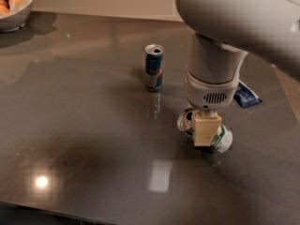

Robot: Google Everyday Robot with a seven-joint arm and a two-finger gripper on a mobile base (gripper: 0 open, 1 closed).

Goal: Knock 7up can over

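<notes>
Position of target: the 7up can sits right of centre on the desk, directly beneath the gripper, which hangs low over it from the big white arm. The can is not upright. Its silver top points left and its white-and-green body pokes out to the right of the tan pad, so I read it as lying on its side or very nearly so.

Jaws: only one tan pad faces me and it covers the can's middle. I cannot tell whether the jaws are spread, closed or pinching the can.

Step in hand, by my judgement: the tipping is at or past its end, with the gripper touching or just above the can.

Next move calls for a straight lift clear, without dragging the can, so that I can confirm it rests flat.

Other items: a blue can stands upright up and to the left, apart. A blue packet lies near on the right, and a loose can could roll that way. A bowl sits in the far left corner.
</notes>
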